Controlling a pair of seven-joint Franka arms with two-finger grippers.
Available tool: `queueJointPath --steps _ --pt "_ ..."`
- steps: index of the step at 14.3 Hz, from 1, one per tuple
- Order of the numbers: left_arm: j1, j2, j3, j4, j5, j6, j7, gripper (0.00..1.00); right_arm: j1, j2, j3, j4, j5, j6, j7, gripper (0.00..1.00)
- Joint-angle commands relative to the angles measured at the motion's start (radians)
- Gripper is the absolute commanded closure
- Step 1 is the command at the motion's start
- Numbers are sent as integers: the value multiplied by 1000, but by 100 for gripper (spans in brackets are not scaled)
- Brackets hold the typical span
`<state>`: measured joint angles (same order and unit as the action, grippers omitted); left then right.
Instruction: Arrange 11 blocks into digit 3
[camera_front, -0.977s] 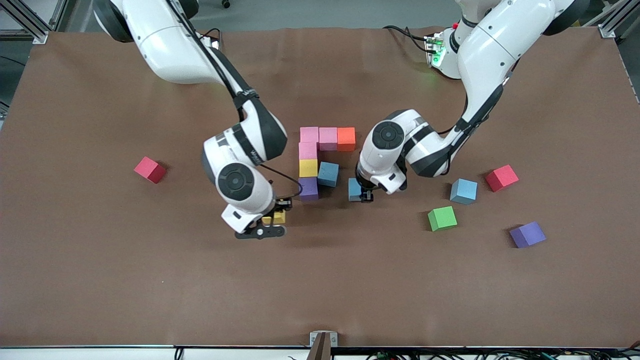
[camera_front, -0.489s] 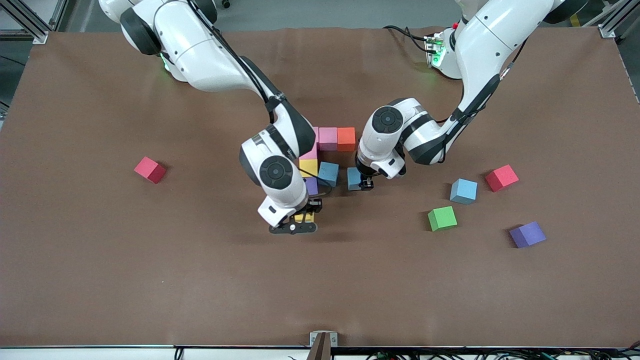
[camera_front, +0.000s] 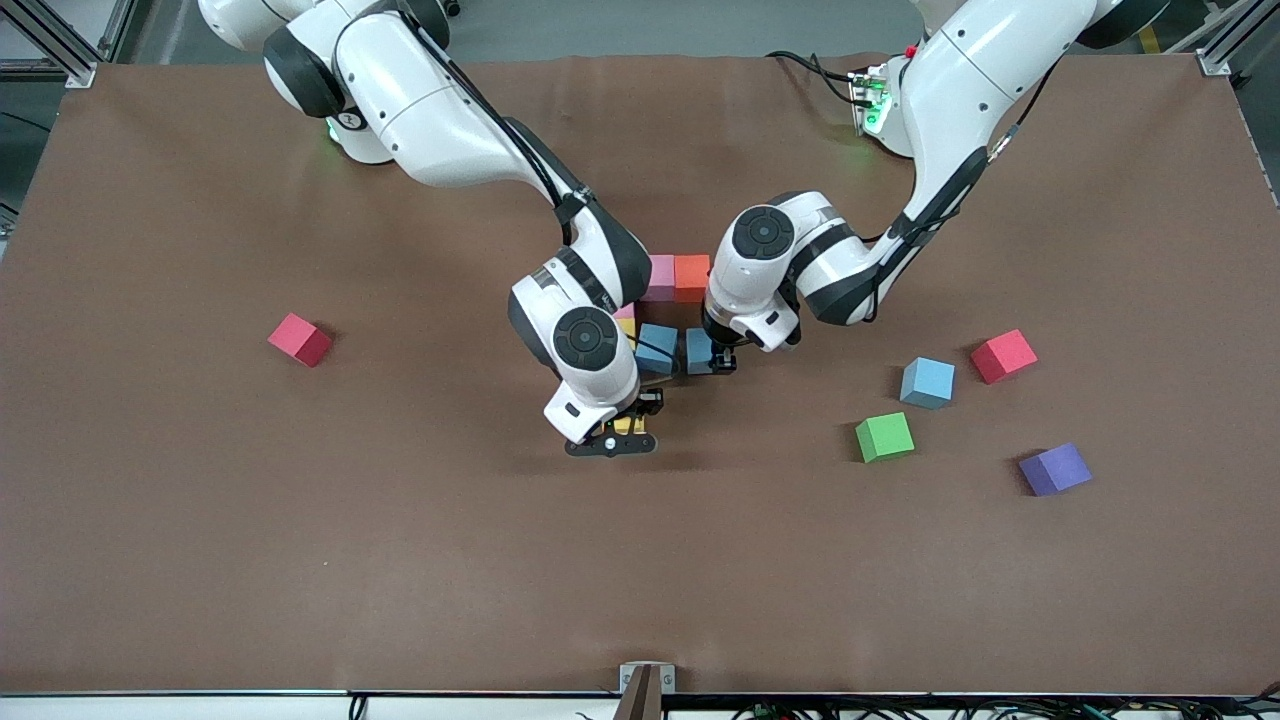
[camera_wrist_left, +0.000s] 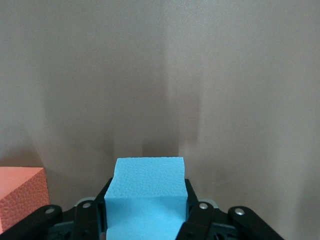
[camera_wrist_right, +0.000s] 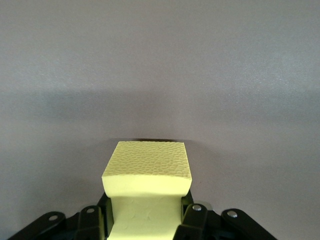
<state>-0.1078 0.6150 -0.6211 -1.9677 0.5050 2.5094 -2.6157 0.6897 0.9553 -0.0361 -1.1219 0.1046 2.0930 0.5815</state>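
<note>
a: left gripper (camera_front: 722, 362)?
b: clamped on light blue cube (camera_front: 698, 351), just beside the partial figure's blue cube (camera_front: 656, 348).
a: right gripper (camera_front: 628, 425)?
b: clamped on yellow cube (camera_wrist_right: 146, 185), near the figure's near end.

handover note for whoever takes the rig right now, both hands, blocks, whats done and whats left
Left hand: shut on a light blue foam cube, beside the placed light blue cube of the digit's middle arm.
Right hand: shut on a yellow foam cube, at the near end of the partly hidden figure.
Done: pink cube and orange cube in the top arm.
Left: set both held cubes, then two of the loose cubes.
</note>
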Motion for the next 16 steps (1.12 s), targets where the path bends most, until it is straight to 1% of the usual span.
queueJointPath --steps 1,8,13,16 --pt "-6 11 3 7 26 11 -10 77 8 23 -10 28 12 -19 -20 72" --pt "-7 32 4 18 42 25 -12 77 11 45 -8 28 12 -22 -22 72" --pt "-16 46 6 30 50 28 -10 77 13 48 -15 31 10 -77 -61 72" --pt "-21 46 6 29 50 28 -10 77 16 48 -15 42 9 -82 -60 72"
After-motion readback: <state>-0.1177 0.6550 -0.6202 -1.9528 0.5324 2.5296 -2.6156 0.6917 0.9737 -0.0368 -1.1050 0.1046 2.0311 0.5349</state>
